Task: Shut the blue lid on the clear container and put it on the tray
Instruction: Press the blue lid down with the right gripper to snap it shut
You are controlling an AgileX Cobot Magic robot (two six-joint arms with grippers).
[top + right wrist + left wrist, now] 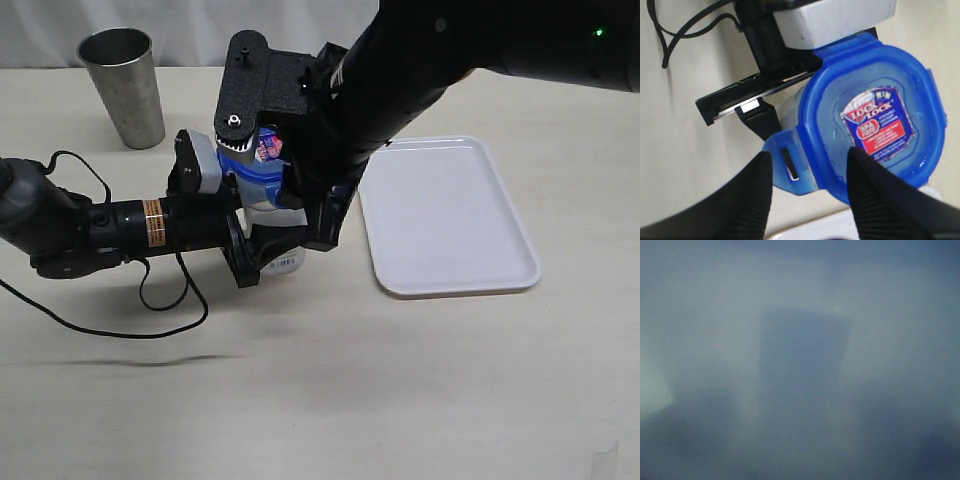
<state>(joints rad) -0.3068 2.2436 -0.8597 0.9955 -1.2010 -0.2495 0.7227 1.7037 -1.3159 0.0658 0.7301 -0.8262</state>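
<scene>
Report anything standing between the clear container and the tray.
Only the right claw, poised at the blue lid, its arm standing between the clear container and the tray. The table there shows nothing else.

Blue-grey blur — one darker upright block [802, 370] — unidentifiable

You have the container [280, 258] standing near the middle of the table [320, 400], with the lid [258, 172] on top of it. The tray [450, 215] lies to its right, near but apart. A cup [122, 85] stands behind, well off to the left. The left gripper [225, 215] reaches in from the left, its jaws pressed against the container on either side. The right gripper [810, 190] hangs over the lid from the right, jaws apart, with one lid flap between them.
</scene>
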